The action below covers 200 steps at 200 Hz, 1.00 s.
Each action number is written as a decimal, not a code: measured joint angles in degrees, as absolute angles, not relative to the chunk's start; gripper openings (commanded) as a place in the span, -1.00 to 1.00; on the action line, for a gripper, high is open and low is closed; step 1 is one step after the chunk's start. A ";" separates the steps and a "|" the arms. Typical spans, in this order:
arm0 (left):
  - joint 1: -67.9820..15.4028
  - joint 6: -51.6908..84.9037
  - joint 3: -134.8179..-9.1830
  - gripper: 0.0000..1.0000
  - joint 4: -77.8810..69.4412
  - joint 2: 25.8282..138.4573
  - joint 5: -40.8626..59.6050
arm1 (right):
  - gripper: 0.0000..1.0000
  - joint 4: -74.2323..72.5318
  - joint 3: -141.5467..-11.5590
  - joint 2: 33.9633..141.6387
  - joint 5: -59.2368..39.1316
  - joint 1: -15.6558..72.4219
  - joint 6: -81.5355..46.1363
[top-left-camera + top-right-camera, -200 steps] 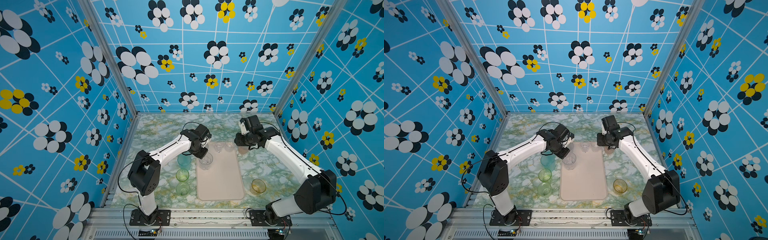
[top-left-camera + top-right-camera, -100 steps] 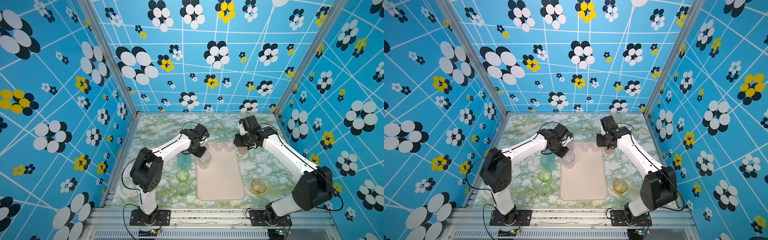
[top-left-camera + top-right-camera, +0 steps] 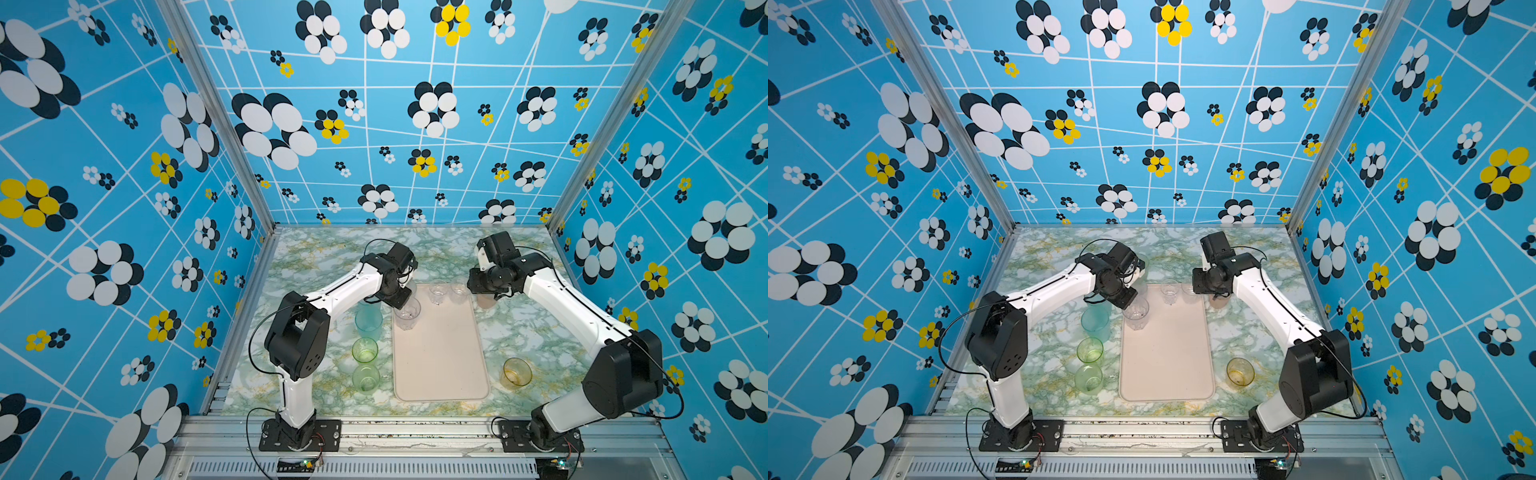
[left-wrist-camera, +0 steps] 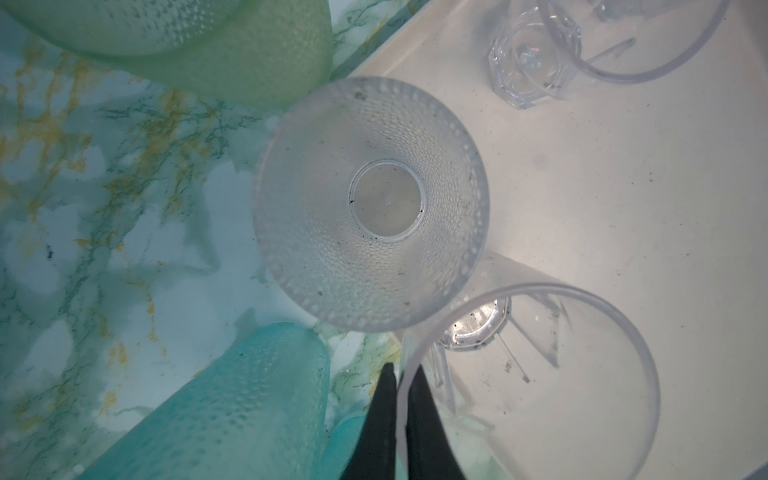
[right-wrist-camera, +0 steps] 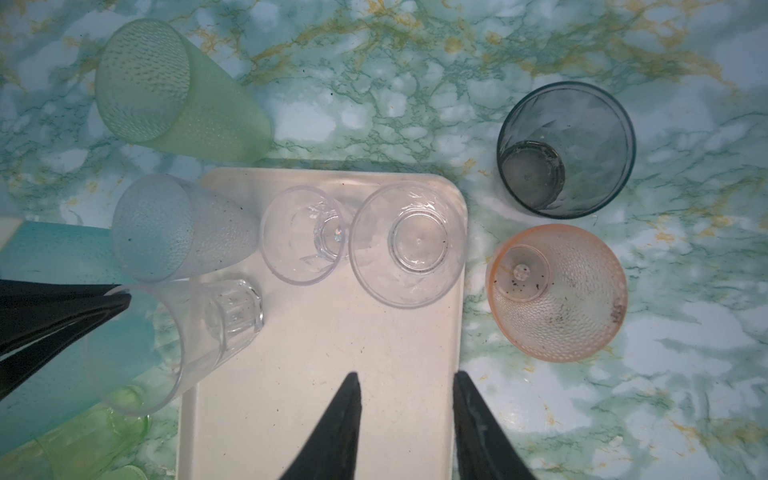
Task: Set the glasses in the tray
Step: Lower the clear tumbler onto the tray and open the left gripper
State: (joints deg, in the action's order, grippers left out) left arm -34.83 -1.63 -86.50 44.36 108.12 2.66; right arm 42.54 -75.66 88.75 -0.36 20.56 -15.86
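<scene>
Step in hand: setting the clear tumbler (image 4: pixel 528 386) down at the far-left corner of the tray (image 3: pixel 440 365). Your left end effector (image 4: pixel 402 374) is clenched on its rim, 1 finger inside, 1 outside. Next, as I judge it: let go, then lift straight up. Your right end effector (image 5: pixel 406 376) hangs part-open and empty over the tray's far end. The pink glass (image 5: pixel 557 293) stands on the desk (image 5: pixel 623 395) just right of the tray.

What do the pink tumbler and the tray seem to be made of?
Pink tumbler: probably translucent plastic, its wall dimpled and slightly frosted; glass cannot be excluded.
Tray: likely opaque cream-pink plastic, matte, with moulded rounded corners and a low rim.
</scene>
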 measured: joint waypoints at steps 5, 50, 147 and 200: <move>-34.83 -1.72 -86.72 -0.97 44.47 108.22 2.52 | -0.21 42.54 -75.66 88.79 -0.36 20.56 -15.88; -34.83 -2.44 -89.23 -0.95 46.39 109.78 2.55 | -0.21 42.54 -75.66 88.90 -0.36 20.51 -15.86; -34.87 -2.59 -89.34 -0.45 49.34 109.82 2.55 | -0.20 42.54 -75.66 88.90 -0.38 20.45 -15.86; -34.87 -2.57 -89.32 -0.37 49.32 109.60 2.55 | -0.18 42.59 -75.46 88.77 -0.34 20.40 -15.86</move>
State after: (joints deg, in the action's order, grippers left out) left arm -34.87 -2.57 -89.32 49.32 109.60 2.55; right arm 42.59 -75.46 88.77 -0.34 20.40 -15.86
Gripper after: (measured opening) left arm 0.311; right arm 0.411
